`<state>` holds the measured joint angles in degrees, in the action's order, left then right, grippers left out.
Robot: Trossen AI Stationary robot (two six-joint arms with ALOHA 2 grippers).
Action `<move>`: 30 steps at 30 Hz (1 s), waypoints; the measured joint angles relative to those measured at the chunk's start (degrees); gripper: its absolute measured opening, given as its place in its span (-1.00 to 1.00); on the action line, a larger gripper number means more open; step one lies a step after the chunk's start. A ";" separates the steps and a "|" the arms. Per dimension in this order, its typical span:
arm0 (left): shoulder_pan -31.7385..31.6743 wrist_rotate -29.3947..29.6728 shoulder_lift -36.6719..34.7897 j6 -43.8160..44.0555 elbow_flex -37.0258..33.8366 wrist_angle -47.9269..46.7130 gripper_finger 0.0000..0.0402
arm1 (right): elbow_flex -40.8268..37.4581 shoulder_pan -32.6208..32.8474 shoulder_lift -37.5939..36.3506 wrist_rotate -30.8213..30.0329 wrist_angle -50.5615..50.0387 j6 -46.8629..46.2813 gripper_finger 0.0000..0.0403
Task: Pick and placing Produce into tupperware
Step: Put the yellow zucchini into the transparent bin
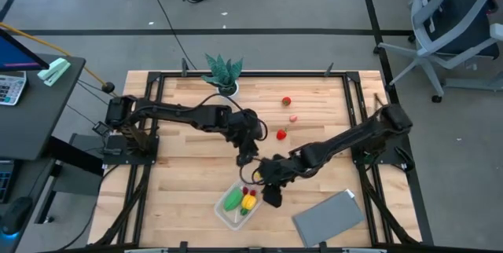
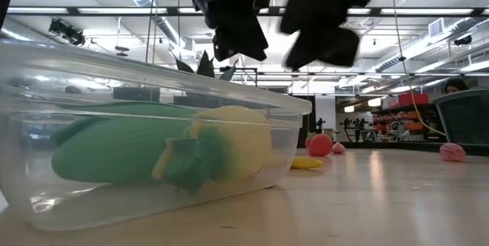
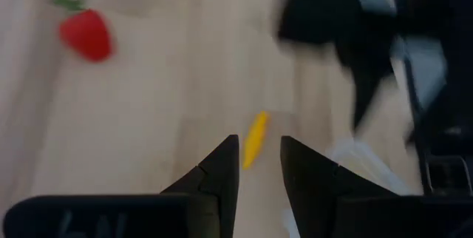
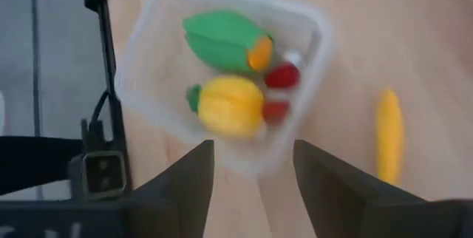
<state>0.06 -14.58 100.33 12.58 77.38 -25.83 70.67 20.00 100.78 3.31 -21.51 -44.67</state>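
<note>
Two end effectors apart, empty | right over tupperware | left above yellow piece

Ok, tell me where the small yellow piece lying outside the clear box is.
The yellow piece lies on the bare wood just beside the clear box, not in it. In the left wrist view it shows just ahead of the left gripper.

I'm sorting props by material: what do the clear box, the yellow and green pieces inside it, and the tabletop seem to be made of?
Clear box: thin see-through plastic, glossy; the contents show through its walls. Yellow piece and green piece: matte and soft-looking, possibly foam or rubbery plastic; the look leaves it open. Tabletop: light wood planks, with visible grain and seams.
</note>
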 joint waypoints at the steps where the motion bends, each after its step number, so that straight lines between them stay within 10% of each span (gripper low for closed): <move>1: 0.42 -0.87 0.00 -1.44 0.02 -0.32 -0.46 | 0.00 0.05 -1.68 -0.01 -2.57 -1.53 -0.05; 17: 5.37 1.62 9.01 -8.23 0.09 2.41 -0.43 | 0.00 0.14 -20.54 -19.22 -16.19 -9.70 -0.09; 30: 5.07 1.11 9.57 -9.11 0.07 5.84 0.21 | -0.02 0.14 -20.17 -19.82 -16.81 -7.42 -0.09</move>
<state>5.13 -13.47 109.91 3.47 77.45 -19.99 70.65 20.14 80.61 -16.51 -38.32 -52.09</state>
